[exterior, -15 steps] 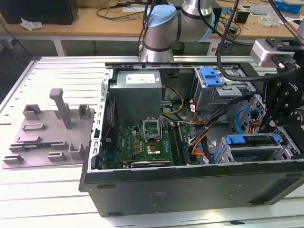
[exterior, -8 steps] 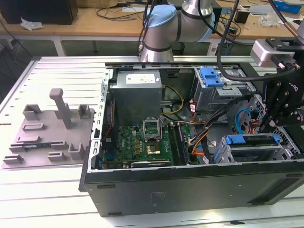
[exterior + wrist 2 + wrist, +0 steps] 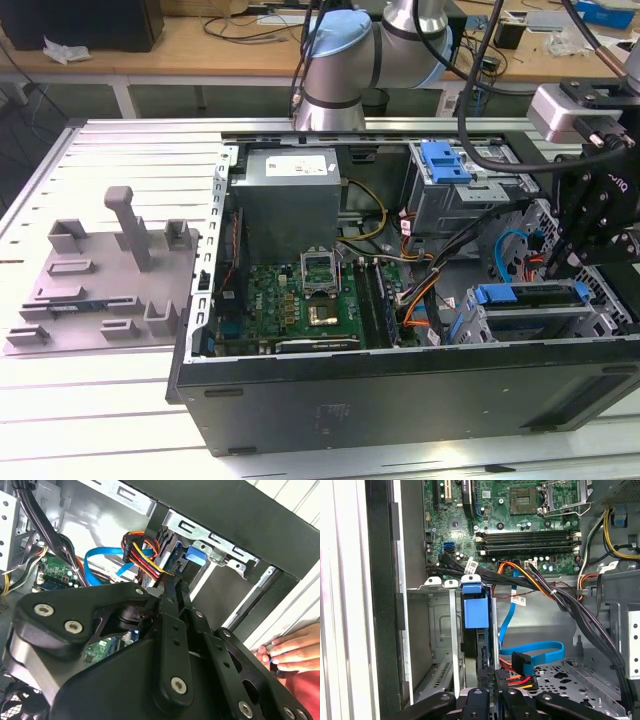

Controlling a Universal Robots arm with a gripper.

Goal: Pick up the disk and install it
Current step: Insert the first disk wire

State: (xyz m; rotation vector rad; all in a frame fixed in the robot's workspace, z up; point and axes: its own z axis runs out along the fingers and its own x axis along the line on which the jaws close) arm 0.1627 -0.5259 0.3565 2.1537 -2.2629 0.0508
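The disk [image 3: 535, 296] sits on edge in the metal bay [image 3: 470, 325] at the computer case's [image 3: 400, 400] near corner, blue frame up, its label hidden. The gripper [image 3: 560, 262] hangs right beside it, fingers [image 3: 496, 680] drawn close together by the cables [image 3: 520, 672]; grip unclear. A hand [image 3: 292, 650] rests outside the case.

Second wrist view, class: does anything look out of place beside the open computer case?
Yes. A person's hand rests outside the case, close to the black gripper working among the cables. A hand that near the arm looks odd.
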